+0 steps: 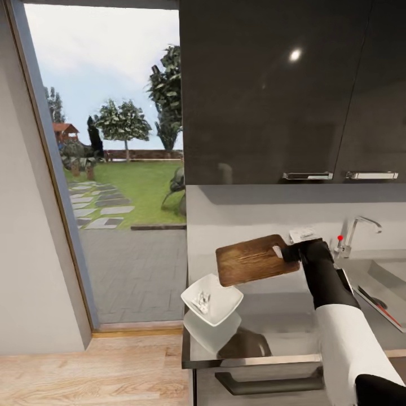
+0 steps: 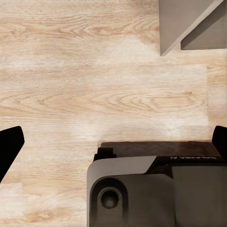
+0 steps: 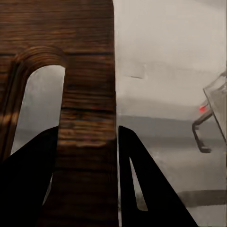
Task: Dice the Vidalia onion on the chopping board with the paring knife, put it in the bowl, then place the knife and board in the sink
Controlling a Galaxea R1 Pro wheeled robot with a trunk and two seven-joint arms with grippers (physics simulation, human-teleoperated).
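Observation:
My right gripper is shut on the handle end of the brown wooden chopping board, holding it in the air above the grey countertop, tilted. In the right wrist view the board sits clamped between the dark fingers. The white bowl stands near the counter's left corner, below and left of the board, with small pale onion pieces inside. At the right the sink holds a slim dark-and-red object, apparently the paring knife. My left gripper hangs open over the wooden floor.
A chrome tap with a red knob stands behind the sink. Dark upper cabinets hang above the counter. A tall open doorway onto a garden lies to the left. The robot's base shows below the left gripper.

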